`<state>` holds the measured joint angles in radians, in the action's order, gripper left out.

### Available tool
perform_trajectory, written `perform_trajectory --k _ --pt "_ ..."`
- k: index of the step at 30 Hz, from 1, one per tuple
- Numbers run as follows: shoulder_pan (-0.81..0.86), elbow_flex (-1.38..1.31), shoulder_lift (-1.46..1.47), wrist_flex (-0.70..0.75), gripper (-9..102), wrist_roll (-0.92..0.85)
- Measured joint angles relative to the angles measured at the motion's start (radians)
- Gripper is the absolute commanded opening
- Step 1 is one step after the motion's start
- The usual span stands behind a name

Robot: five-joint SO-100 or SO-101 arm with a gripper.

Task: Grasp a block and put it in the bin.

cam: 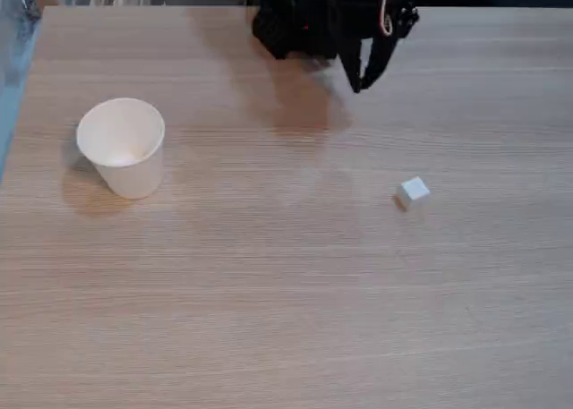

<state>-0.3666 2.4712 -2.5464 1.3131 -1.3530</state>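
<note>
far back over the bench (pixel 286 319) my gripper (pixel 360 80) hangs, fingers seemingly pressed together, holding nothing. block (pixel 413 192) and bin (pixel 123 146) sit well apart, leaving room for an approach.

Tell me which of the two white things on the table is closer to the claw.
The small white cube, right of centre in the fixed view, lies closer to the claw than the much larger paper cup standing far to the left.

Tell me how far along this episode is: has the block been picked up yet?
Nothing looks done yet. The block sits alone on the table, apart from the gripper, which hangs near the far edge holding nothing visible. The cup stands upright at left, apparently empty. Reaching, grasping, carrying and dropping all remain.
</note>
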Motion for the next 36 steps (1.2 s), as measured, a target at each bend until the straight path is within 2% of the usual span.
perform_trajectory --k 3,6,13,23,36 --pt "-0.026 -0.003 0.071 -0.075 7 0.032" --pt "-0.04 0.003 0.12 -0.144 17 0.04" --pt "-0.031 0.032 0.166 -0.249 26 0.037" --pt "-0.003 0.104 0.195 -0.408 29 -0.025" --pt "0.04 0.078 0.299 -0.502 30 -0.075"
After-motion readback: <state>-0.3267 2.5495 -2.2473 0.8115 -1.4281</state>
